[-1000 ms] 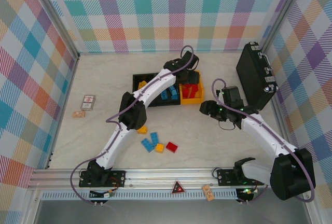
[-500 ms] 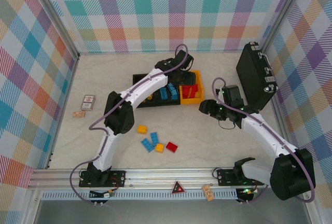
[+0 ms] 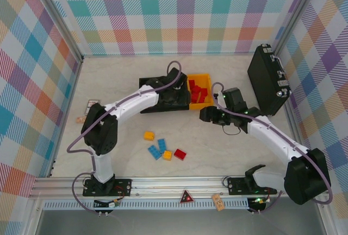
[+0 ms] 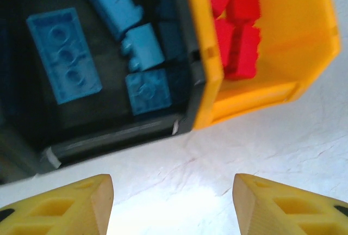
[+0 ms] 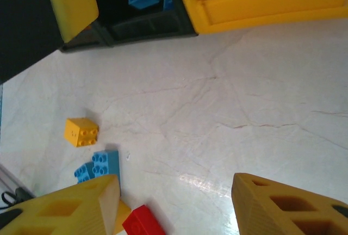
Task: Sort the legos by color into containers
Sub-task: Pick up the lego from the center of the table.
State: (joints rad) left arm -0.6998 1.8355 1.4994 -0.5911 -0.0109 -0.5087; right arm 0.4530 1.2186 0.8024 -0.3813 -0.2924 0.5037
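The left hand [image 4: 171, 191] is hovering part-open and empty at the front edge of the black bin [image 4: 109, 142] and yellow bin [image 4: 304, 33]. The right hand [image 5: 174, 191], also part-open and empty, is sitting nearer the loose bricks [image 3: 157, 149] lying lower-left of it on the surface [image 3: 228, 148]
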